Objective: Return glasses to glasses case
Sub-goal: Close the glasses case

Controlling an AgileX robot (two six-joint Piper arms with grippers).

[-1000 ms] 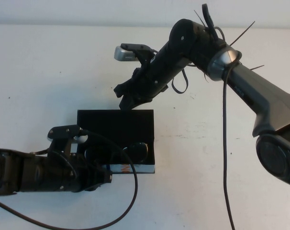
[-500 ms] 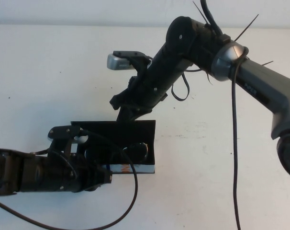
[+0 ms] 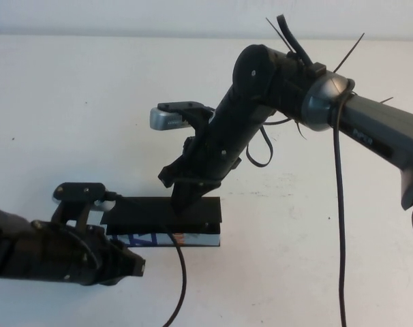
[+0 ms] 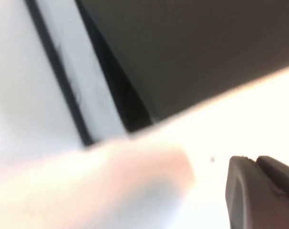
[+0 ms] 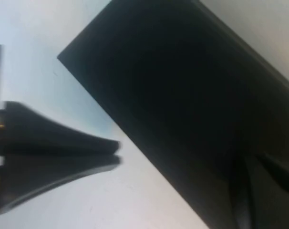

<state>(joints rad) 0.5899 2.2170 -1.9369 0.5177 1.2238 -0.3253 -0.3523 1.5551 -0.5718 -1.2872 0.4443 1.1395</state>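
Observation:
The black glasses case (image 3: 142, 208) lies at the table's near middle with its lid nearly down, and its blue, white and orange front edge (image 3: 146, 238) shows. The glasses are hidden. My right gripper (image 3: 183, 204) is shut and its tips rest on top of the lid. In the right wrist view the lid (image 5: 182, 95) fills much of the picture, with the right gripper (image 5: 259, 176) dark against it. My left gripper (image 3: 137, 267) is shut and empty, just in front of the case's left end. It shows in the left wrist view (image 4: 255, 161) beside the dark case (image 4: 206, 47).
The white table (image 3: 70, 102) stretches round the case. A black cable (image 3: 180, 286) runs from the left arm across the case toward the near edge. The right arm (image 3: 274, 75) reaches in from the far right, above the table behind the case.
The lid was open and upright; now it is nearly shut. My right gripper came forward with it. My left gripper drew back out of the case to the left and front.

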